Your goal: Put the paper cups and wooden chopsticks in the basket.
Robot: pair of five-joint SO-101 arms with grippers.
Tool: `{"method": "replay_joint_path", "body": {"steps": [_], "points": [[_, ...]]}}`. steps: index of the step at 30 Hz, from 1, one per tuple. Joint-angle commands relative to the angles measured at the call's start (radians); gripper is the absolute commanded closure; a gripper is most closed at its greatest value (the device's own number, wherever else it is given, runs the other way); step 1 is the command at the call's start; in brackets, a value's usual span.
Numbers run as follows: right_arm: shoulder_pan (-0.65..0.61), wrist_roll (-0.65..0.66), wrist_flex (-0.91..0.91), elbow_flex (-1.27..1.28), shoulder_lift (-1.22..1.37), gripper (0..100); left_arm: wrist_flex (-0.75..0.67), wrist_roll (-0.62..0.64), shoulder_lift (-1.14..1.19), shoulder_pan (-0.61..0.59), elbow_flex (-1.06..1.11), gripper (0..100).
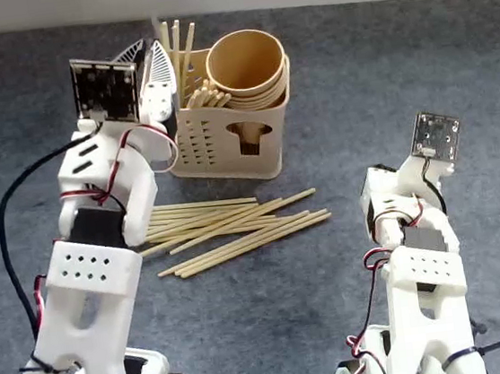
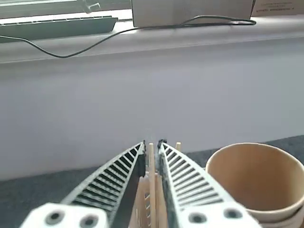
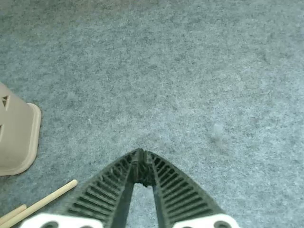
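Left gripper (image 2: 152, 144) is clamped on one chopstick (image 2: 151, 164), the stick running lengthwise between the two jaws with its upper end level with the fingertips. The gripper is raised and points roughly forward over the basket (image 1: 227, 144). This position suits an end-first drop into the compartment directly beneath it.

That compartment already holds standing chopsticks (image 1: 181, 46). They lean against the basket wall, so a vertical entry is judged necessary to avoid catching on them.

Paper cups (image 2: 256, 175) sit nested in the compartment just beside the gripper, on the far side of the divider. Their part of the task appears complete.

Loose chopsticks (image 1: 237, 229) lie in a flat pile on the grey mat (image 1: 398, 62), back from the gripper toward the arm's base and near the basket's front wall. They are aligned roughly parallel, which favours picking one at a time from the edge of the pile.

Right gripper (image 3: 142, 154) is closed on nothing and hangs above bare mat, well apart from the basket. This position keeps it out of the working arm's path.
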Motion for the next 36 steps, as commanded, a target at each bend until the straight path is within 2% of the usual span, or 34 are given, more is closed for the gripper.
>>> {"method": "replay_joint_path", "body": {"steps": [1, 4, 11, 16, 20, 23, 26, 36], "points": [[0.007, 0.012, -0.022, -0.013, -0.015, 98.8, 0.18, 0.011, -0.012, 0.001, -0.137, 93], [0.007, 0.012, -0.022, -0.013, -0.015, 98.8, 0.311, 0.011, -0.012, 0.01, -0.197, 93], [0.007, 0.012, -0.022, -0.013, -0.015, 98.8, 0.595, 0.005, -0.012, 0.162, -0.272, 93], [0.008, 0.012, -0.022, -0.013, -0.015, 98.8, 0.738, 0.003, -0.012, 0.255, -0.265, 93], [0.008, 0.012, -0.022, -0.012, -0.015, 98.8, 0.832, -0.101, -0.01, 0.334, -0.225, 93], [0.008, 0.012, -0.022, -0.01, -0.015, 98.8, 0.844, -0.166, -0.01, 0.372, -0.143, 93], [0.008, 0.012, -0.022, -0.01, -0.015, 98.8, 0.836, -0.175, -0.005, 0.374, -0.041, 93], [0.008, 0.012, -0.022, -0.01, -0.015, 98.8, 0.624, -0.178, 0.001, 0.386, 0.251, 93]]}}
